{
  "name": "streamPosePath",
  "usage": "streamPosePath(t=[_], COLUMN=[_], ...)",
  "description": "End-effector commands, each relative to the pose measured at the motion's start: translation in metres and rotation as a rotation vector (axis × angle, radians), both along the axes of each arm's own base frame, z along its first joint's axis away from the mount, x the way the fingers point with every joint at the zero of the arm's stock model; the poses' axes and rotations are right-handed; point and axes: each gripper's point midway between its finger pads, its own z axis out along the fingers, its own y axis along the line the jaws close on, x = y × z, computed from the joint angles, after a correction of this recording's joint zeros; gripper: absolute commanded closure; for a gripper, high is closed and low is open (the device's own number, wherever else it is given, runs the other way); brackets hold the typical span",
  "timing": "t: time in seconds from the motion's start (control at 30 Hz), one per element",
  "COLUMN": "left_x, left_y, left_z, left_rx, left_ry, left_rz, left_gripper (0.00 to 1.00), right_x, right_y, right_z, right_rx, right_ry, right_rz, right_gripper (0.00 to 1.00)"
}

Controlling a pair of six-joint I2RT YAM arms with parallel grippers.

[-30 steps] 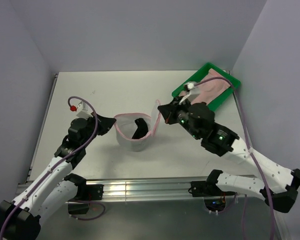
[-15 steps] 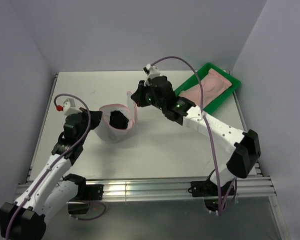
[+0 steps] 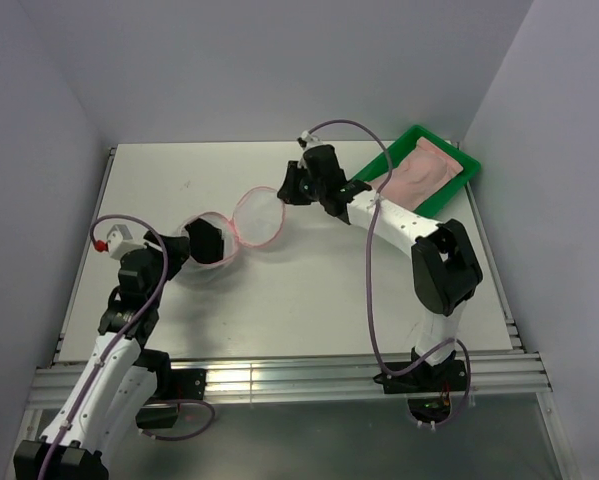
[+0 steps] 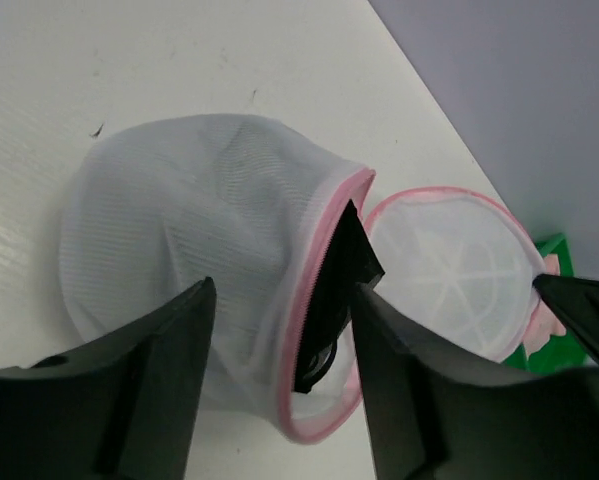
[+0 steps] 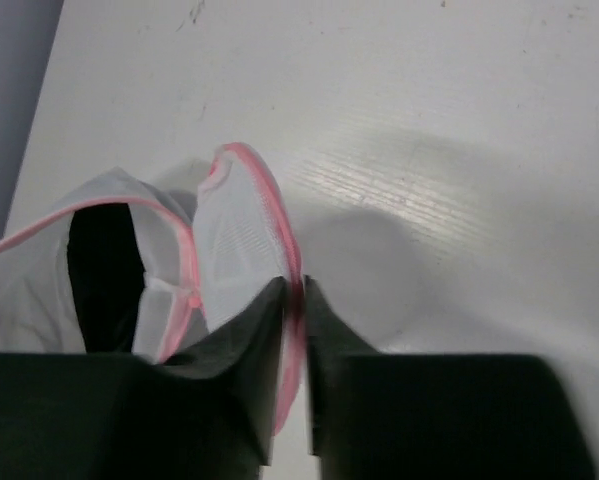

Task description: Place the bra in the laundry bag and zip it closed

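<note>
The laundry bag (image 3: 227, 255) lies left of the table's middle, a white mesh pouch with a pink zip rim (image 4: 301, 330), its mouth open. Its round lid flap (image 3: 261, 216) is held out to the right. My right gripper (image 3: 288, 190) is shut on the flap's pink edge (image 5: 294, 285). My left gripper (image 3: 194, 246) is open, its fingers either side of the bag's rim (image 4: 279, 300) without pinching it. Something dark (image 4: 331, 290) shows inside the opening. The pink bra (image 3: 421, 172) lies in the green tray (image 3: 416, 131), apart from both grippers.
The tray sits at the table's back right corner by the wall. My right arm (image 3: 399, 215) stretches across the table from its base to the bag. The side walls stand close to the table's left and right edges.
The bag has shifted left and back. My right arm has stretched out, carrying the lid flap down to the bag's right. My left gripper has let go of the rim and opened.
</note>
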Motion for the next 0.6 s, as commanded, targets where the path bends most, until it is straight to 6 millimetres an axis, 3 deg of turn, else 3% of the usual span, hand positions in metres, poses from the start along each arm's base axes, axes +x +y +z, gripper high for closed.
streamPosePath(t=[0.0,0.03,0.07,0.1,0.2,0.23,0.33,0.4,0.43,0.57], left_x=[0.003,0.004,0.003,0.001,-0.006,-0.008,-0.018,-0.025,-0.031,-0.044], left_y=[-0.003,-0.006,-0.009,-0.013,-0.016,-0.017,-0.025,-0.03,-0.041,-0.057], left_z=[0.026,0.037,0.041,0.048,0.082,0.099,0.125,0.135,0.146,0.159], left_rx=[0.01,0.008,0.017,0.015,0.041,0.047,0.067,0.094,0.094,0.176], left_ry=[-0.059,-0.078,-0.08,-0.094,-0.154,-0.189,-0.245,-0.269,-0.298,-0.343], left_rz=[-0.032,-0.048,-0.068,-0.098,-0.135,-0.145,-0.21,-0.258,-0.324,-0.464], left_gripper=[0.32,0.29,0.22,0.19,0.12,0.11,0.11,0.1,0.1,0.1], right_x=[0.018,0.021,0.024,0.027,0.044,0.055,0.075,0.095,0.102,0.111], right_y=[0.003,0.0,-0.005,-0.011,-0.049,-0.074,-0.132,-0.202,-0.24,-0.325], right_z=[0.042,0.046,0.047,0.049,0.059,0.058,0.044,0.031,0.015,-0.017], right_rx=[0.054,0.054,0.046,0.039,0.033,0.028,-0.02,-0.104,-0.154,-0.292], right_ry=[-0.101,-0.107,-0.11,-0.113,-0.128,-0.125,-0.095,-0.086,-0.051,0.014], right_rz=[0.022,0.019,0.013,0.003,-0.062,-0.113,-0.266,-0.48,-0.572,-0.788], right_gripper=[0.69,0.55,0.33,0.28,0.27,0.27,0.31,0.34,0.35,0.36])
